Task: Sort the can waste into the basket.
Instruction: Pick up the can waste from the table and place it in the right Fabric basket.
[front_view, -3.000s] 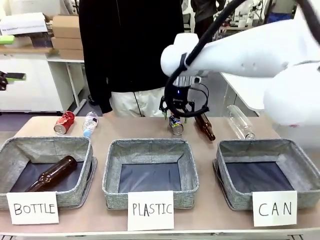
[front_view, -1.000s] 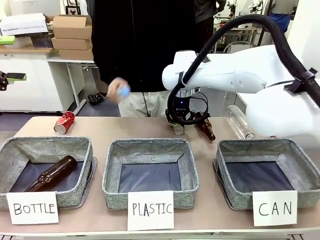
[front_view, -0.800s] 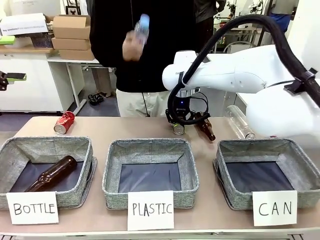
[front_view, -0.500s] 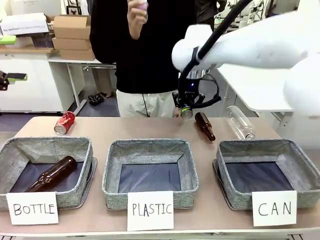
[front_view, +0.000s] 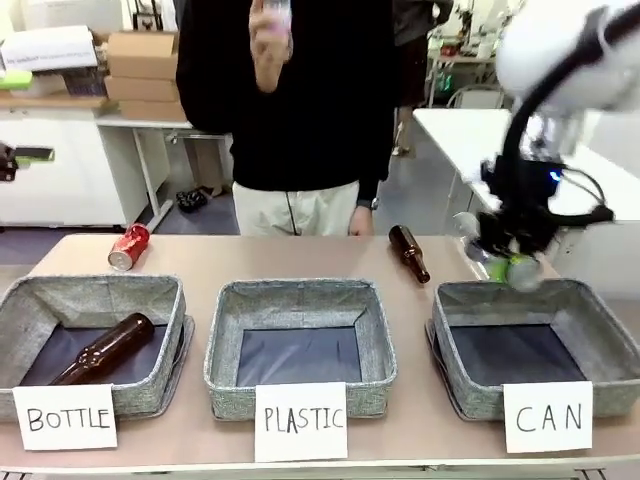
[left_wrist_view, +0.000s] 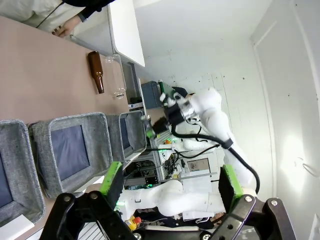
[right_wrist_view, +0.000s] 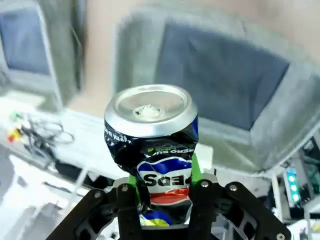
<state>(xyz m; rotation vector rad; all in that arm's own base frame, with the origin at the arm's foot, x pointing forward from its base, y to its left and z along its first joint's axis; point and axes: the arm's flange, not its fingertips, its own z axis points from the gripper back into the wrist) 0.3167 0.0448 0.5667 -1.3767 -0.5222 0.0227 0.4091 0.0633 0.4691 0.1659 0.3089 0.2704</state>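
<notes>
Blue dented can (right_wrist_view: 159, 150) clamped in right fingers (right_wrist_view: 196, 172), hanging above far rim of CAN basket (front_view: 470, 396). Left fingers (left_wrist_view: 113, 179) spread wide, empty.

place: lab | cues: cardboard boxes (front_view: 140, 60), white workbench (front_view: 450, 130)

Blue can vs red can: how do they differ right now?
Colour: the blue can is dark blue and silver; the red can is shiny red. State: the blue can is clamped in the right end effector, up by the far rim of the CAN basket; the red can lies on the table. Shared: small metal cans, neither in a basket.
</notes>
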